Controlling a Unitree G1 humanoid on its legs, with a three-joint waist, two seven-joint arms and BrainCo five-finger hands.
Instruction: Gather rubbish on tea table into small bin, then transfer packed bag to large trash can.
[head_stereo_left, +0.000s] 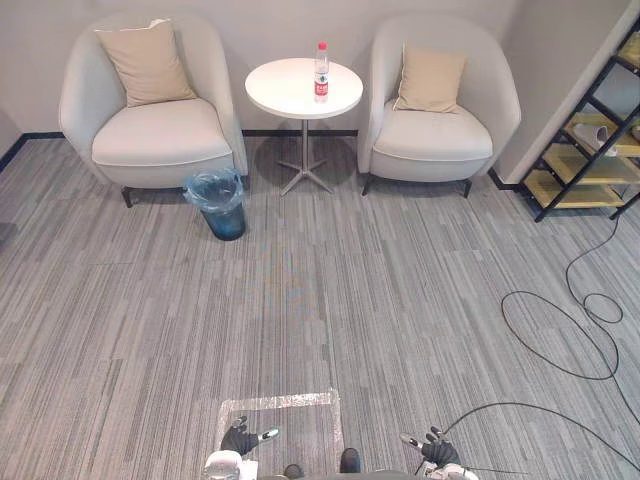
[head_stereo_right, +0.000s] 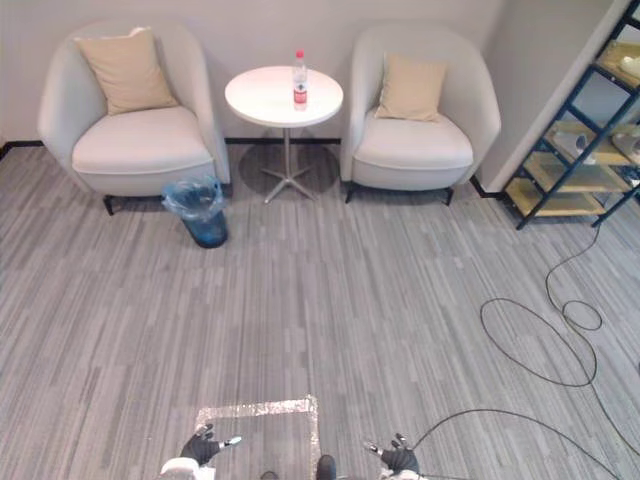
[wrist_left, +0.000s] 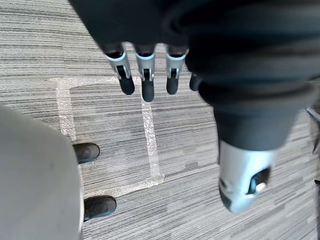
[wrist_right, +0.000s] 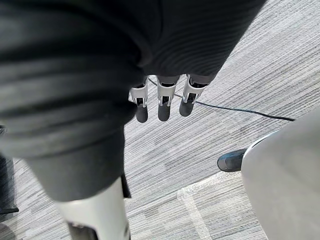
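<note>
Standing on tea table: bottle | small bin beside left armchair

2 head views high, down toward the far tea table; 2 wrist views close above shared carpet.

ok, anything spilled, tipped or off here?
Nothing stands out. Bottle upright on the tea table, small bin upright beside the left armchair, bag lining it. Left hand and right hand open, empty.
</note>
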